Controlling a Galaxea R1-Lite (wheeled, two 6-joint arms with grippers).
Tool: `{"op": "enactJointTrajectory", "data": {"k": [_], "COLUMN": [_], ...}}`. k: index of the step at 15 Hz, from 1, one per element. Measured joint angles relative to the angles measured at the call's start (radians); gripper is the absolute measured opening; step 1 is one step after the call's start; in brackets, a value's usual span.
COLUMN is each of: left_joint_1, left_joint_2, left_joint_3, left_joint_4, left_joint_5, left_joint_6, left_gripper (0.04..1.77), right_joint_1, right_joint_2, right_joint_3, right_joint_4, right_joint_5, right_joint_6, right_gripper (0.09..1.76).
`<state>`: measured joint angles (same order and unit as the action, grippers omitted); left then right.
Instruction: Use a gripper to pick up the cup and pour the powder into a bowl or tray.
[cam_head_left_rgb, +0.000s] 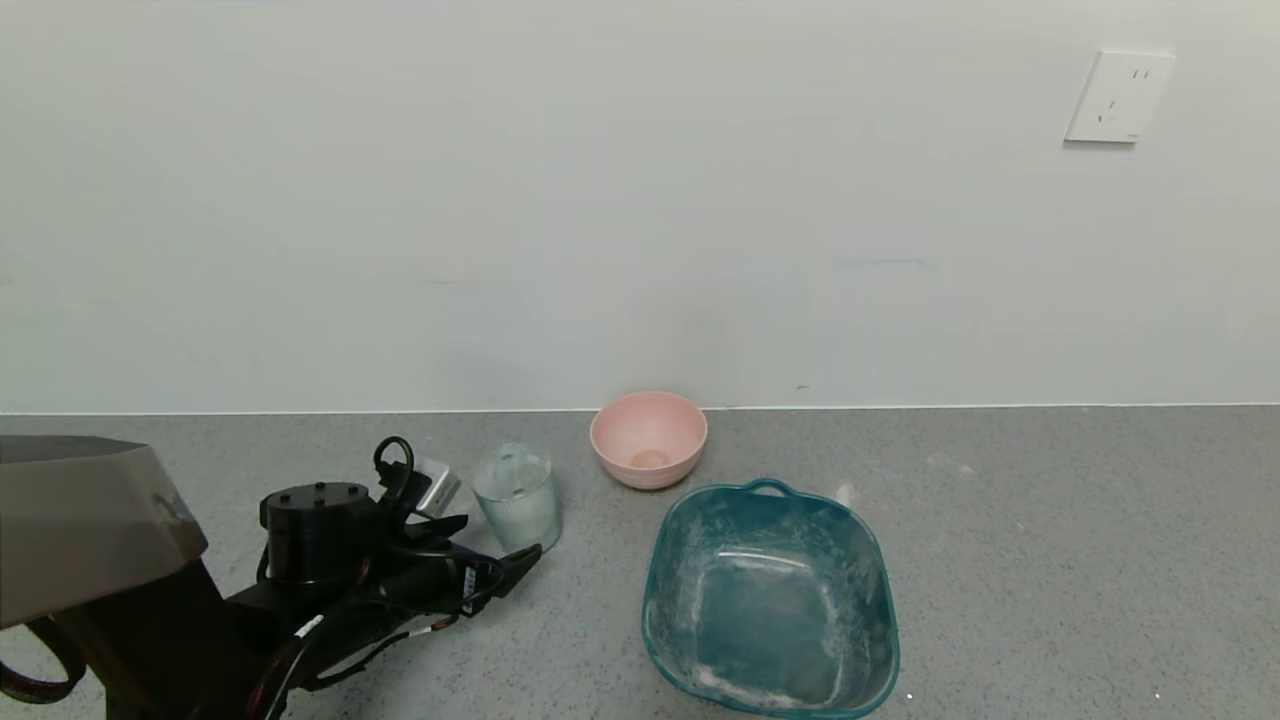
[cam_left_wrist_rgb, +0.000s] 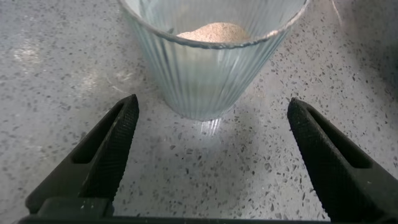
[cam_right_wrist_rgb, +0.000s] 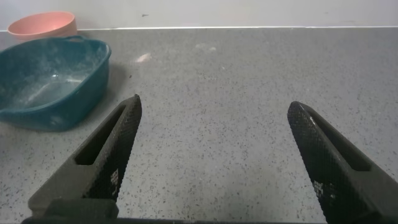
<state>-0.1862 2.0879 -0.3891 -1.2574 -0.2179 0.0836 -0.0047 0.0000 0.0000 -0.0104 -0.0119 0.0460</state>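
Note:
The cup (cam_head_left_rgb: 517, 497), a clear ribbed glass, stands upright on the grey counter left of centre. In the left wrist view the cup (cam_left_wrist_rgb: 205, 74) holds a pale beige pile of powder (cam_left_wrist_rgb: 211, 31). My left gripper (cam_head_left_rgb: 495, 542) is open, low over the counter, with its fingertips just short of the cup and not touching it; it also shows in its own wrist view (cam_left_wrist_rgb: 212, 102). The teal basin (cam_head_left_rgb: 770, 600) sits to the cup's right, dusted white inside. My right gripper (cam_right_wrist_rgb: 214, 106) is open and empty over bare counter, out of the head view.
A small pink bowl (cam_head_left_rgb: 648, 438) with a beige bit inside stands by the wall, between cup and basin. In the right wrist view the basin (cam_right_wrist_rgb: 50, 81) and pink bowl (cam_right_wrist_rgb: 42, 23) lie off to one side. A wall socket (cam_head_left_rgb: 1118, 97) is high on the right.

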Motion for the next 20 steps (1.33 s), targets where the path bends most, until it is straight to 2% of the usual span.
{"op": "enactJointTrajectory", "data": {"k": [3, 7, 14, 20], "left_joint_1": [-0.012, -0.015, -0.016, -0.026], "left_joint_2": [0.068, 0.139, 0.201, 0.214], "left_joint_3": [-0.005, 0.001, -0.058, -0.103], "left_joint_4": [-0.114, -0.249, -0.304, -0.304], "left_joint_5": [0.026, 0.031, 0.039, 0.041], "left_joint_6": [-0.01, -0.04, -0.094, -0.096], "left_gripper": [1.72, 1.72, 1.72, 1.72], "right_joint_1": [0.0, 0.0, 0.0, 0.0], "right_joint_2": [0.0, 0.0, 0.0, 0.0], "right_joint_3": [0.0, 0.0, 0.0, 0.0], "right_joint_4": [0.0, 0.0, 0.0, 0.0], "right_joint_5": [0.0, 0.0, 0.0, 0.0], "right_joint_6": [0.0, 0.0, 0.0, 0.0], "right_gripper": [1.71, 1.71, 1.71, 1.71]}}
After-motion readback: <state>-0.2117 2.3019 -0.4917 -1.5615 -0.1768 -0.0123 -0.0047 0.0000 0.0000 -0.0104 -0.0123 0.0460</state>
